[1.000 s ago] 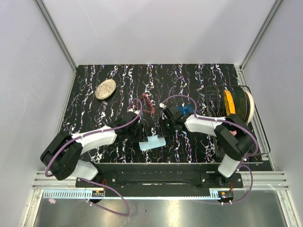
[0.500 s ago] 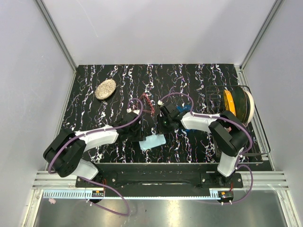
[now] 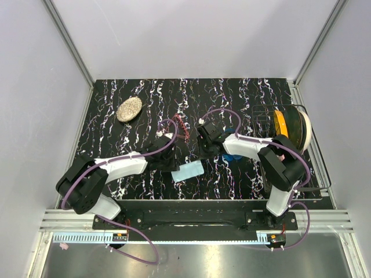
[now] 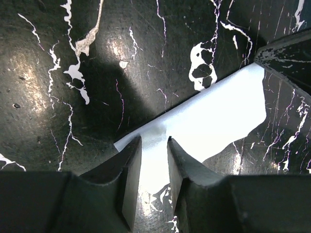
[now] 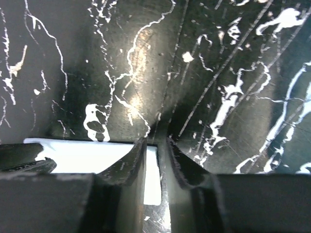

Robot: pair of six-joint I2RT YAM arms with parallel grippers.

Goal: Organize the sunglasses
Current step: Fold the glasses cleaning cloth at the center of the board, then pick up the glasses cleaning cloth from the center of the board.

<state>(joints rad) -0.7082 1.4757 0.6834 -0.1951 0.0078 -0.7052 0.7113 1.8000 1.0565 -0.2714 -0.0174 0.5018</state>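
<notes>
Top external view: sunglasses (image 3: 181, 128) lie loose on the table (image 3: 243, 98), not yet cased; left gripper (image 4: 153, 143) and right gripper (image 5: 155, 143) each pinch the light blue cloth (image 3: 189, 171), so most work remains

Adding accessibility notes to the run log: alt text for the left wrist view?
The left gripper's two dark fingers, nearly shut, pinch a light blue cloth near one corner, the cloth lying on the black, white-veined table.

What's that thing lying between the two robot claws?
A light blue cloth, seen from above between the left gripper and right gripper; each wrist view shows fingers closed on an edge.
</notes>
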